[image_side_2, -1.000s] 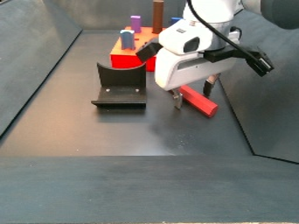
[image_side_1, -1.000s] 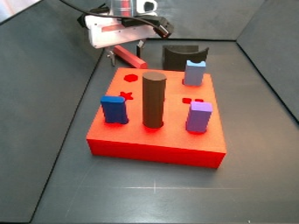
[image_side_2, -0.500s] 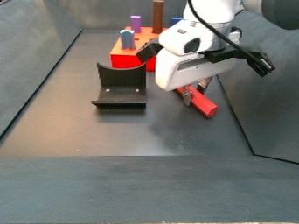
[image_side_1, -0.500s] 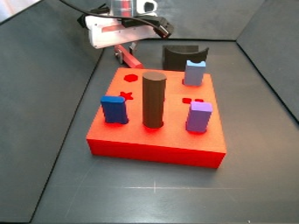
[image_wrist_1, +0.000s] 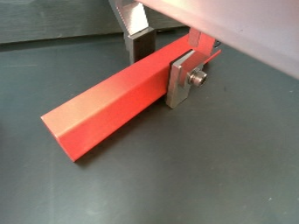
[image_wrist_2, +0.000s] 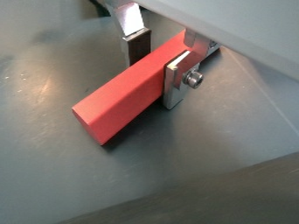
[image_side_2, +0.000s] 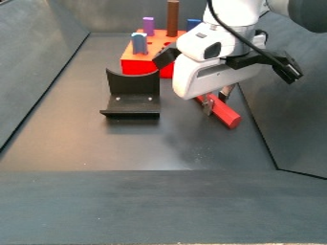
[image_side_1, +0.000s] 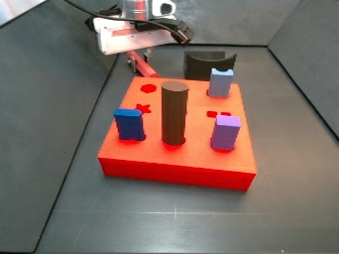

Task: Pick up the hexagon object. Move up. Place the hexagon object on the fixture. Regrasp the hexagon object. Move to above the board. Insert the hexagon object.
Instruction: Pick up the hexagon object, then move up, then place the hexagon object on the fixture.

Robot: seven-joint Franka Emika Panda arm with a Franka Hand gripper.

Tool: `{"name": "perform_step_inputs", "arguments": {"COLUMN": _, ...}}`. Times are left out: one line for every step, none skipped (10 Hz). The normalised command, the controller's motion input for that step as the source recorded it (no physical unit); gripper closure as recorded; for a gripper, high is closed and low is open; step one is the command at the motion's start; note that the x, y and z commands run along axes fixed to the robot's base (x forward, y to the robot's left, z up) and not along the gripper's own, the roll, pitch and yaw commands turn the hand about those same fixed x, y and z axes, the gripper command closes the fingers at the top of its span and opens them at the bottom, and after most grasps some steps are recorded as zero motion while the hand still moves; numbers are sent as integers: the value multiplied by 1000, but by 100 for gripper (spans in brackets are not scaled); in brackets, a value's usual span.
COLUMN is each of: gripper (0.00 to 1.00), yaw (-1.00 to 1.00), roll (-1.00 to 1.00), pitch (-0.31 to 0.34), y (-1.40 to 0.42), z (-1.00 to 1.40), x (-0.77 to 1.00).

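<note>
Salmon-pink hexagon object [image_wrist_1: 117,101], still resting on the floor, sits clamped between the gripper [image_wrist_1: 158,61] fingers: pickup has begun.

We are finding no readable text, labels, brands, numbers or signs in any view. We are checking the gripper [image_side_2: 213,99], low over the floor beside the fixture [image_side_2: 130,92]: its white housing is showing no lettering. The hexagon object [image_wrist_1: 117,103] between the jaws and the board [image_side_1: 181,132] are carrying no markings.
</note>
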Motion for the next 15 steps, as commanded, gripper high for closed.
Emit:
{"name": "perform_step_inputs", "arguments": {"gripper": 100, "yaw": 0, "roll": 0, "pitch": 0, "y": 0, "z": 0, "x": 0}}
{"name": "perform_step_inputs", "arguments": {"gripper": 100, "yaw": 0, "roll": 0, "pitch": 0, "y": 0, "z": 0, "x": 0}}
{"name": "perform_step_inputs", "arguments": {"gripper": 100, "yaw": 0, "roll": 0, "pitch": 0, "y": 0, "z": 0, "x": 0}}
{"name": "perform_step_inputs", "arguments": {"gripper": 100, "yaw": 0, "roll": 0, "pitch": 0, "y": 0, "z": 833, "x": 0}}
{"name": "perform_step_inputs", "arguments": {"gripper": 100, "yaw": -19, "roll": -13, "pitch": 33, "y": -94, "z": 773, "x": -1}}
{"name": "perform_step_inputs", "arguments": {"gripper": 100, "yaw": -18, "roll": -6, "pitch": 55, "y": -77, "z": 703, "x": -5}}
{"name": "perform_step_inputs", "arguments": {"gripper": 100, "yaw": -18, "roll": 16, "pitch": 90, "y": -34, "z": 533, "x": 5}}
{"name": "perform_step_inputs", "arguments": {"gripper": 100, "yaw": -19, "roll": 37, "pitch": 96, "y": -12, "z": 396, "x": 2}}
{"name": "perform_step_inputs", "arguments": {"gripper": 100, "yaw": -19, "roll": 58, "pitch": 85, "y": -3, "z": 256, "x": -7}}
{"name": "perform_step_inputs", "arguments": {"gripper": 100, "yaw": 0, "roll": 0, "pitch": 0, "y": 0, "z": 1000, "x": 0}}
{"name": "perform_step_inputs", "arguments": {"gripper": 100, "yaw": -1, "roll": 11, "pitch": 1, "y": 0, "z": 1000, "x": -4}}
{"name": "perform_step_inputs", "arguments": {"gripper": 100, "yaw": -7, "roll": 24, "pitch": 13, "y": 2, "z": 1000, "x": -14}}
{"name": "perform_step_inputs", "arguments": {"gripper": 100, "yaw": -15, "roll": 46, "pitch": 23, "y": 4, "z": 1000, "x": -20}}
{"name": "perform_step_inputs", "arguments": {"gripper": 100, "yaw": -16, "roll": 55, "pitch": 29, "y": 4, "z": 1000, "x": -22}}
{"name": "perform_step_inputs", "arguments": {"gripper": 100, "yaw": -16, "roll": 79, "pitch": 40, "y": 7, "z": 1000, "x": -29}}
